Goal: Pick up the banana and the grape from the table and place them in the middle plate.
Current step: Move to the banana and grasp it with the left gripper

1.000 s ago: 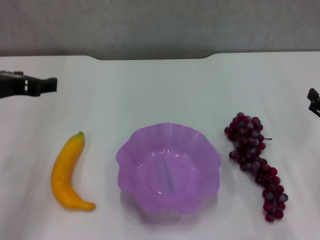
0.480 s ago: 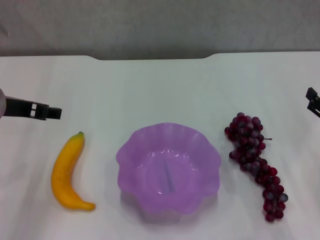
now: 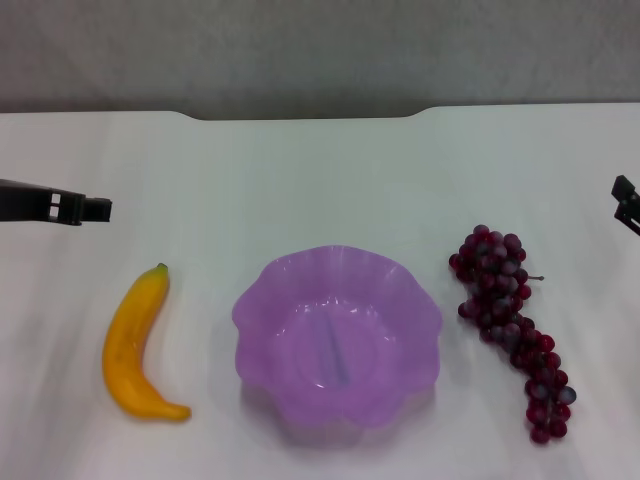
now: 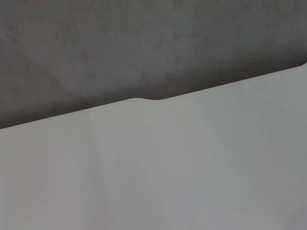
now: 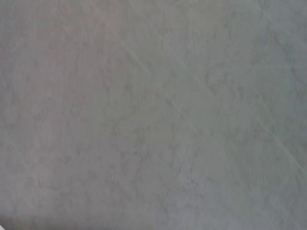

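1. Nothing is being held yet, so, judging from how things lie, the job is only at its start.
2. The banana (image 3: 134, 348) is lying on the table (image 3: 320, 180), at about 9 o'clock from the middle plate (image 3: 337, 335), near it but not touching.
3. The grape (image 3: 510, 325) is lying on the table at about 3 o'clock from the plate, also near and apart.
4. The plate is sitting in the middle, and no fruit is seen inside it; only a faint dark streak is showing at its bottom.
5. The left gripper (image 3: 95, 209) is being held above the table at about 12 o'clock from the banana, a little way off. Its jaws are seen from the side, and it cannot be told if they are open or closed.
6. Only a small dark piece of the right gripper (image 3: 627, 200) is being shown at the edge, at about 1 o'clock from the grape; how its jaws stand cannot be told.
7. Both fruits are waiting to be picked up and put in the plate, so both steps are left.
8. Only the grey wall (image 4: 120, 48) and bare table are being shown by the wrist views.
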